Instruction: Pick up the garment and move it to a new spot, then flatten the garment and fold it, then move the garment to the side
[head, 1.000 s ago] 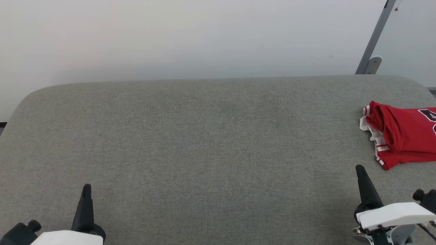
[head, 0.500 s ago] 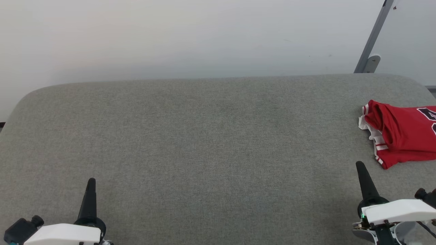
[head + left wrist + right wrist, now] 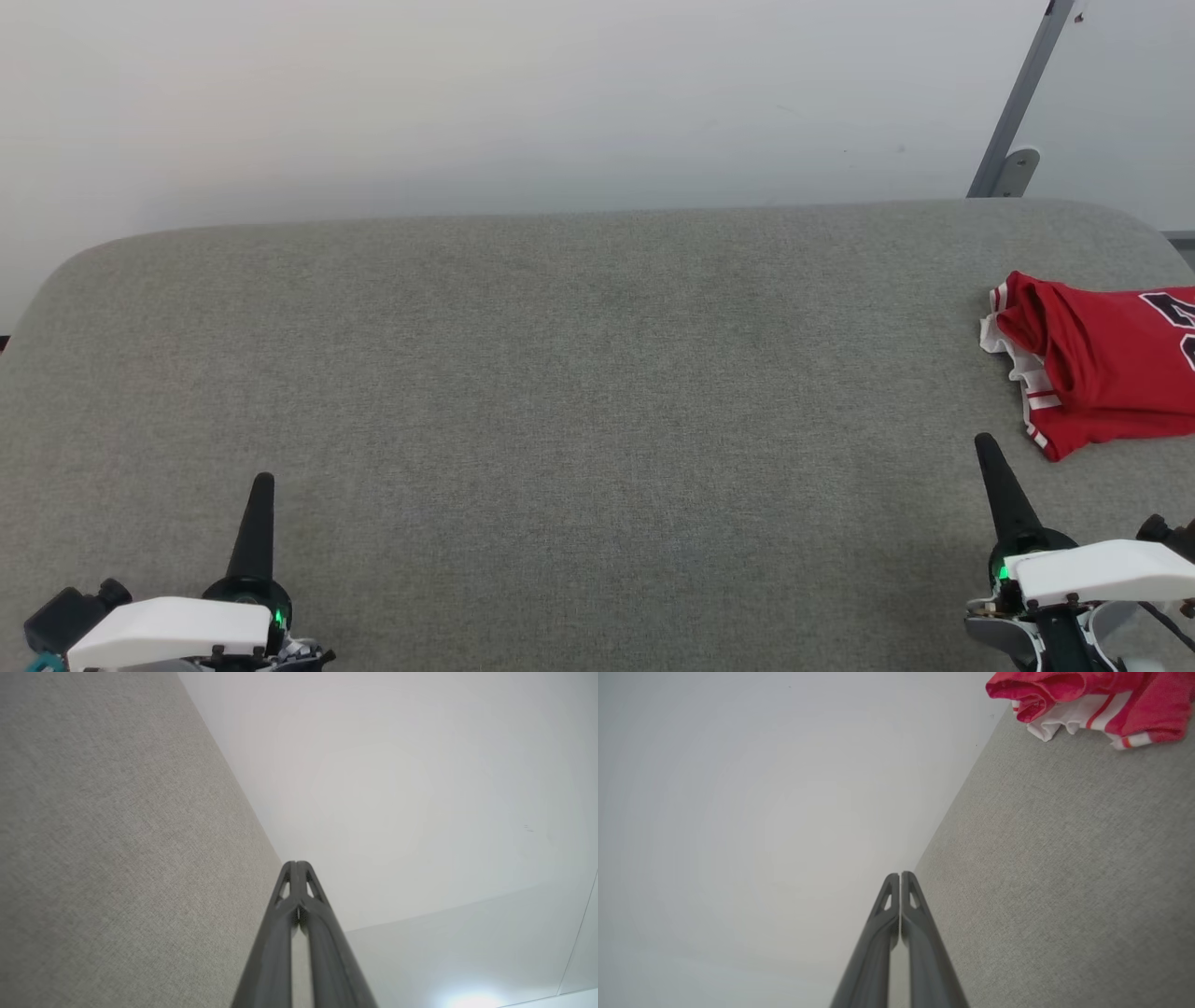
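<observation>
Garment (image 3: pixel 1102 364), red with striped trim, is lying loosely folded at the grey table's (image 3: pixel 560 373) right edge, while the left gripper (image 3: pixel 264 481) and right gripper (image 3: pixel 982 442) are hovering at the near side, fingers pressed together, holding nothing.

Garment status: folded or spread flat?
Folded, loosely: the garment lies as a compact layered bundle, white striped trim under red cloth; right part cropped.

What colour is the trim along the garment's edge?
Red-and-white stripes on the garment, which is otherwise red; clearest in the right wrist view.
</observation>
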Tool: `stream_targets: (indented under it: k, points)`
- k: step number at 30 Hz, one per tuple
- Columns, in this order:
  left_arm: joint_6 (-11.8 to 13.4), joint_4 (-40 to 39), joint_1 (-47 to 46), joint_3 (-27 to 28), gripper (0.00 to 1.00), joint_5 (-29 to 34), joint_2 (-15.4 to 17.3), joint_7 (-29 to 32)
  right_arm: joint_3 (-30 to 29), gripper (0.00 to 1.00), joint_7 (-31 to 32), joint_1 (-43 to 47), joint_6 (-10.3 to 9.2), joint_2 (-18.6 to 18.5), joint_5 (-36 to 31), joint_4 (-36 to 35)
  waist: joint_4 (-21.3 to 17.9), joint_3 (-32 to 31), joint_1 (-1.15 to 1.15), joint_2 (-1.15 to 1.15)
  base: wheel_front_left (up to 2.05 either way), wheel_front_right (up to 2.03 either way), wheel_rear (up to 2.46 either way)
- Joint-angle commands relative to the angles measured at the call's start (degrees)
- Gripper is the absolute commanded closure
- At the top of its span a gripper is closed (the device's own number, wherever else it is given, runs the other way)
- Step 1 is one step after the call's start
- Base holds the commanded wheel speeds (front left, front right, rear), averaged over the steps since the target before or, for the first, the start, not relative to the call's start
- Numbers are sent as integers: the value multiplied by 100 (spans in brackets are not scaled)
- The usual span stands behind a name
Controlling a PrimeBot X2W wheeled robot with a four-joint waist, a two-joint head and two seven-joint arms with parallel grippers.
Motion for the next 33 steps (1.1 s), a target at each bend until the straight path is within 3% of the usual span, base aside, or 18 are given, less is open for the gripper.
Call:
stream_targets:
  k: [1,33]
  points:
    - [-18,-18,-127,0,100,-123,21,44,-14,100,41,-107,0,9,115,-20,-2,1,0,0,0,0,0]
    - [-26,215,-455,-8,100,-1442,-93,433,-85,100,321,-229,0,64,1437,32,-62,40,0,0,0,0,0]
